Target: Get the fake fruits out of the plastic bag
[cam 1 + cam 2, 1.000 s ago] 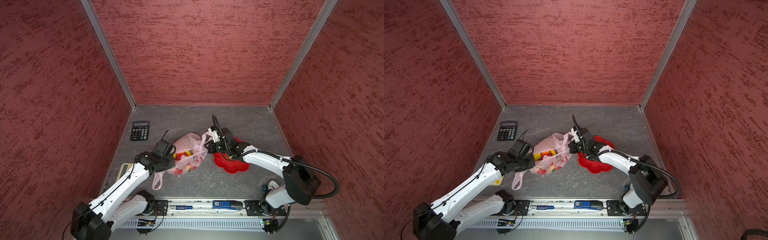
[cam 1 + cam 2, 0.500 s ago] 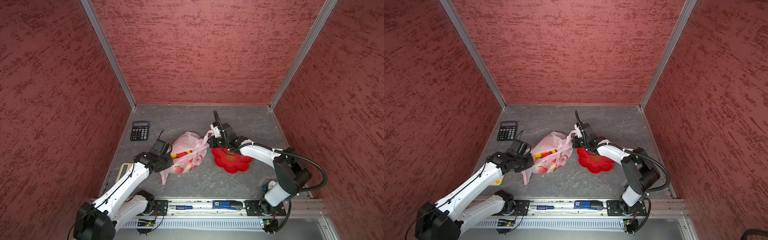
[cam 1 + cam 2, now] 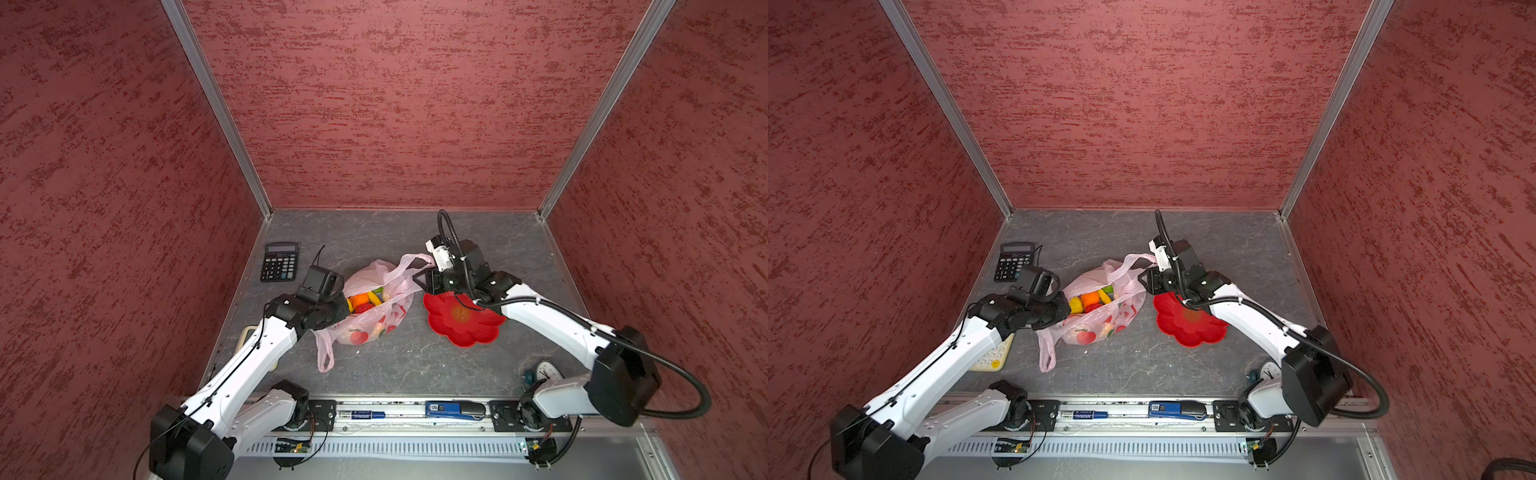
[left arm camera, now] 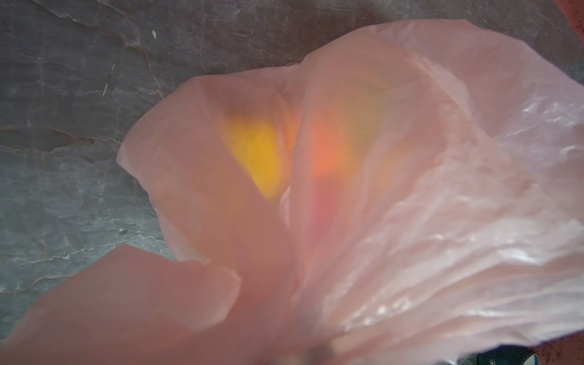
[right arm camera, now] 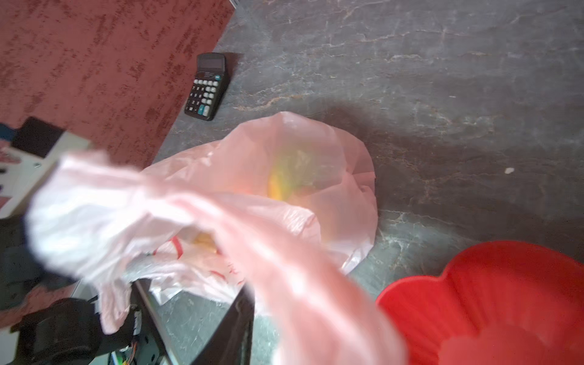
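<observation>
The fake fruits (image 3: 365,300) all lay inside the plastic bag (image 3: 386,320). The bag sat slumped near the middle of the tabletop (image 3: 415,365) with its mouth gaping. Yellow, orange, red and green pieces showed through the opening in both top views.

Your left gripper (image 3: 341,311) sat at the bag's 9 o'clock edge. Its jaws were buried in pink film in the left wrist view, but the film bunched to a point right where they sit. It therefore read as clamped tight on the bag's rim.

Your right gripper (image 3: 423,279) was at the bag's 2 o'clock with its jaws clearly parted. The right wrist view showed only one of its two black fingers (image 5: 235,328), with one loop handle (image 3: 415,262) draped in front. That handle was blurred, and it was not clear whether it touched them. The second handle (image 3: 326,357) trailed on the tabletop at the bag's 7 o'clock.

The bag carried red printed marks and an apple picture (image 3: 357,336), and none of its lettering could be read. At the bag's 3 o'clock, just beside it, sat a red flower-shaped dish (image 3: 461,336) with a gold mark at its centre, too small to read. A black calculator (image 3: 279,262) lay at 10 o'clock, near the left wall, and its key legends were not legible.
</observation>
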